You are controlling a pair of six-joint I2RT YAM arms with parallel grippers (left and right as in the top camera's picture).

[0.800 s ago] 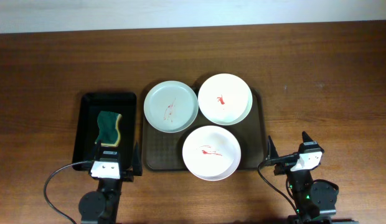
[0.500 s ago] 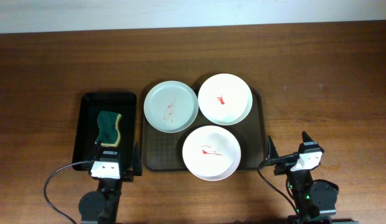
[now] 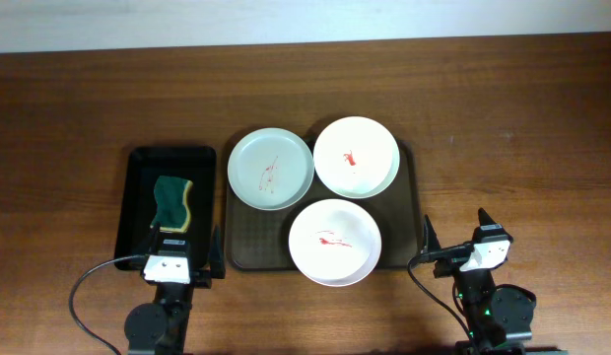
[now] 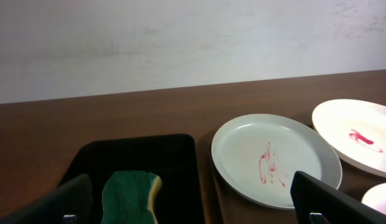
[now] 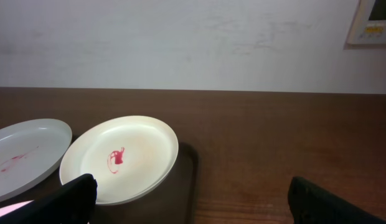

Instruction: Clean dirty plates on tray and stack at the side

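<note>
Plates (image 3: 345, 148) lie on the tray (image 3: 254, 247) in the middle of the overhead picture. There are three, and each has red smears. The green plate (image 3: 271, 169) is at the tray's upper left. The upper white plate (image 3: 357, 157) is just beside it on the right. The lower white plate (image 3: 334, 242) sits below them and pokes out over the tray's bottom rim. Left of the tray is a black tray (image 3: 138, 163) with a green and yellow sponge (image 3: 172, 202) lying in it. All of this rests on the brown tabletop (image 3: 503, 99). The left tool (image 3: 184, 237) is at the lower left, by the bottom end of the black tray. Its two fingers are spread wide with nothing between them. The right tool (image 3: 454, 222) is at the lower right, just right of the tray. It is also spread wide and holds nothing.
</note>
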